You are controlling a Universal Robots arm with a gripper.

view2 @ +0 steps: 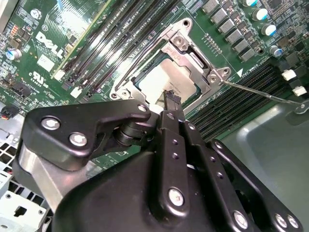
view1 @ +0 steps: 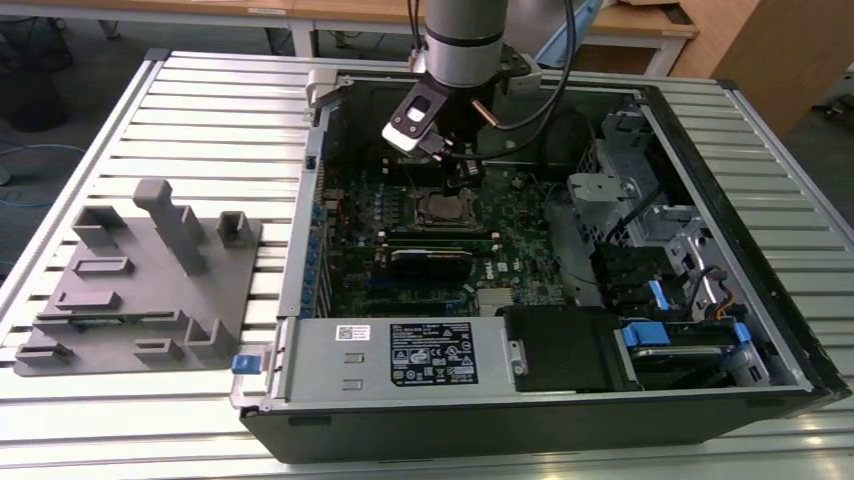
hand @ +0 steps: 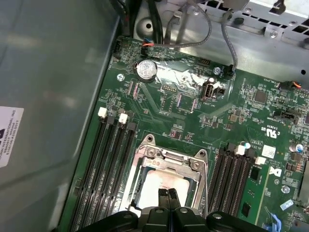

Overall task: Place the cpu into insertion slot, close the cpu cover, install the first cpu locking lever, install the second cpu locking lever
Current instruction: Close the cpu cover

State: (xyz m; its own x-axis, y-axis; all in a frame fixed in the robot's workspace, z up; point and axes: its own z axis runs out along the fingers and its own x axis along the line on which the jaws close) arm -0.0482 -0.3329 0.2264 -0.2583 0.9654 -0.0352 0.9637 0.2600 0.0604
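The cpu [view2: 153, 79] sits in the insertion slot [view1: 445, 208] near the middle of the green circuit board [hand: 159, 113]. The cpu cover [hand: 169, 159] is folded down around it, so the step in hand looks like closing the cover. The gripper [hand: 168, 194] hangs just over the chip's silvery top, fingers pressed together and pinching nothing. One locking lever [view2: 260, 93] juts free from the socket's corner, so that latch looks unmade, and I judge this calls for a gentle, square push on the frame, not the chip.
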